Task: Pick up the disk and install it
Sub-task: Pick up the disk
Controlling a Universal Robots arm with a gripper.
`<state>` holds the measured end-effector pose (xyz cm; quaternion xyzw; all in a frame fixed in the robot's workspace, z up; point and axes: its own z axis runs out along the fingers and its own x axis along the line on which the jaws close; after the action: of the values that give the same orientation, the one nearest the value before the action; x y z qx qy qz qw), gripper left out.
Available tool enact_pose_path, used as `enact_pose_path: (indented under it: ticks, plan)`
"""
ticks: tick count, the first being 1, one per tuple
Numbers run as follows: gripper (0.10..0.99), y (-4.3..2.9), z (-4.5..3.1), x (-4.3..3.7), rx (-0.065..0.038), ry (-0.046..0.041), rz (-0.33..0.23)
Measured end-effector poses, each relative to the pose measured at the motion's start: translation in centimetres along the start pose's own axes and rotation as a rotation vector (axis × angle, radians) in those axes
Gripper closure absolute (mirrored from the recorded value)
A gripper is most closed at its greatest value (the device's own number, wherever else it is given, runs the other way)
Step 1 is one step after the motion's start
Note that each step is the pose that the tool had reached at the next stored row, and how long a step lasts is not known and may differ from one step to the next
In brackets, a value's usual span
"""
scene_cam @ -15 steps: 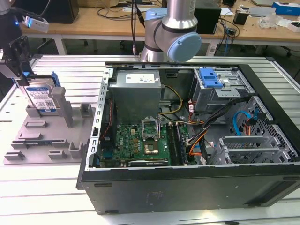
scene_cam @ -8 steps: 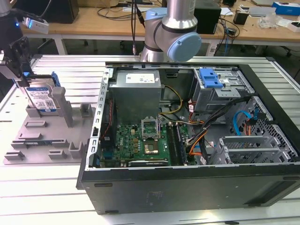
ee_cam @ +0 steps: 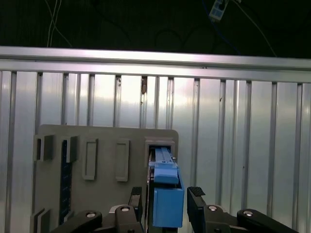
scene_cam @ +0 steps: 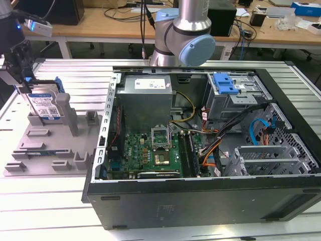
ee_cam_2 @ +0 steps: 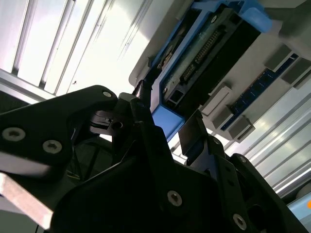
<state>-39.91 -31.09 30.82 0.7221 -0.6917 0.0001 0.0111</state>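
Gripper is positioned, in the exterior view, at the top edge of the disk, which is held upright on its edge in a slot of the grey fixture plate, on the exterior view's left of the open computer case. In the second wrist view, the blue carrier bracket of the disk is seen between the two dark fingers, with the connector edge of the disk beyond. In the first wrist view, the bracket is flanked by the fingers, and a narrow gap appears on each side; the jaws are therefore judged to be parted, and nothing is gripped. The step in hand is judged to be the pick-up: the grasp is not yet made and the disk is not lifted. For the grasp, the jaws are required to be closed squarely on the bracket's side faces. A straight lift out of the slot is then called for, so that the disk is not jammed against the plate's posts.
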Motion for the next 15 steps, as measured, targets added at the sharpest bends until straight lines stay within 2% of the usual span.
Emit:
enact_pose_path:
  ticks: [15]
  plan:
    - [0.588,-0.14,0.65,-0.01,-0.001,0.0000,0.000]
